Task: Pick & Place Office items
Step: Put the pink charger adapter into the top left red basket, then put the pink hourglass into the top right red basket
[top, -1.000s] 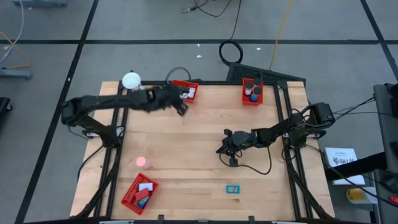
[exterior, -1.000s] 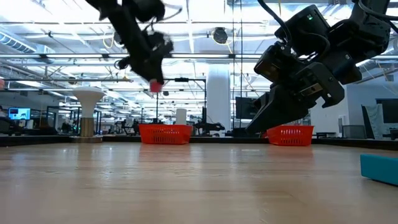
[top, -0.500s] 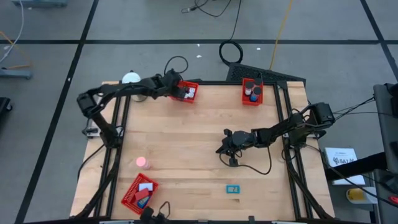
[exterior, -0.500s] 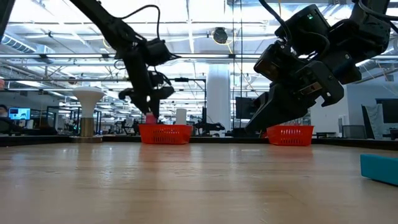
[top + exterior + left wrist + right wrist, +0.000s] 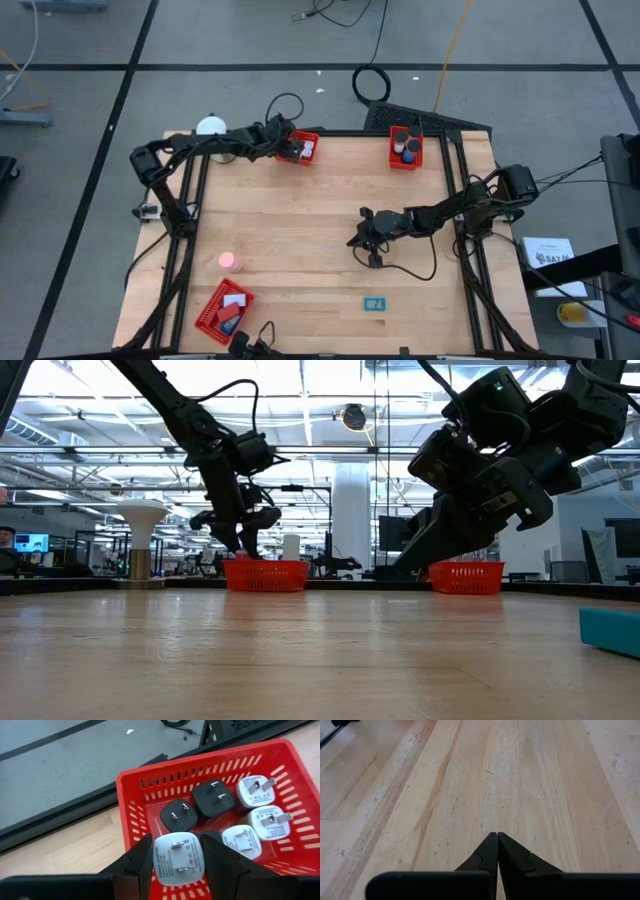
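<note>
Far left, off the table's back corner: a white ball (image 5: pixel 211 126) on its stand, pale shape in the low view too (image 5: pixel 142 513).

Your left arm reaches along the back edge. The left gripper (image 5: pixel 176 859) sits over the near wall of the red mesh tray (image 5: pixel 299 148), fingers (image 5: pixel 141 860) pinching a white plug adapter (image 5: pixel 178 858), prongs facing the camera. Inside the tray you see three black adapters (image 5: pixel 179 815) and three more white adapters (image 5: pixel 255 791), packed close together, some touching. In the low view the gripper hangs just above that tray (image 5: pixel 265 574); the tray wall hides the contents there.

Front left of the table: a small pink object (image 5: pixel 229 261) lies alone on the wood. Just nearer the front edge, a second red tray (image 5: pixel 222 310), set at a slant, holds a white piece and a dark red or blue piece; too small for you to tell more.

Mid table, toward the front: a flat blue rectangular piece (image 5: pixel 374 304) lies clear of everything; it shows at the low view's right edge (image 5: pixel 609 629).

Back right: a third red tray (image 5: pixel 405 150) with dark round items and one blue one inside.

Right arm waits low over bare wood, mid-right. The right gripper (image 5: pixel 497 851) has its fingers pressed together, nothing between them. A black cable trails on the table beside it (image 5: pixel 410 268).
</note>
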### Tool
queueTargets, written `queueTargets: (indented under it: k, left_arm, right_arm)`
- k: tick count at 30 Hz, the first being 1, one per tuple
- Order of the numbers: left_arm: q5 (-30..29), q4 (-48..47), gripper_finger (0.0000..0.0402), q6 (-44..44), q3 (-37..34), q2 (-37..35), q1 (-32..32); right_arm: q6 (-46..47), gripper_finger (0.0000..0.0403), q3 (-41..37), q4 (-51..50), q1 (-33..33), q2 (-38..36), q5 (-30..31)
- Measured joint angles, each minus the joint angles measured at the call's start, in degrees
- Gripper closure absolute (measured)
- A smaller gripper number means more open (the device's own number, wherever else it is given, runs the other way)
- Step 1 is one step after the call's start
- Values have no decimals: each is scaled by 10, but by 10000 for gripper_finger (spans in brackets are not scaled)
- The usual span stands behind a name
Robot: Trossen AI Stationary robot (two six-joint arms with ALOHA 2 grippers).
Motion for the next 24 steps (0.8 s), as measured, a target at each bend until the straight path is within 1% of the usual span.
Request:
queueTargets:
  k: [4,9,10,14,15,17,20,24]
  left_arm:
    - [-4,19,267,-10,-20,0,2]
    - [13,37,264,-12,-29,0,1]
    - [13,37,252,-12,-29,0,-1]
    - [15,32,171,-10,-29,-3,-3]
    - [16,31,159,-10,-29,-3,-4]
    - [16,17,149,-10,-26,-7,-5]
    - [15,13,163,-3,-24,-27,-8]
    - [11,-15,215,11,-24,-74,-34]
  right_arm:
    - [0,401,0,0,0,0,0]
    - [0,401,0,0,0,0,0]
    - [0,401,0,0,0,0,0]
    - [0,401,0,0,0,0,0]
    - [0,401,0,0,0,0,0]
    - [0,401,0,0,0,0,0]
    - [0,401,0,0,0,0,0]
    - [-4,401,0,0,4,0,0]
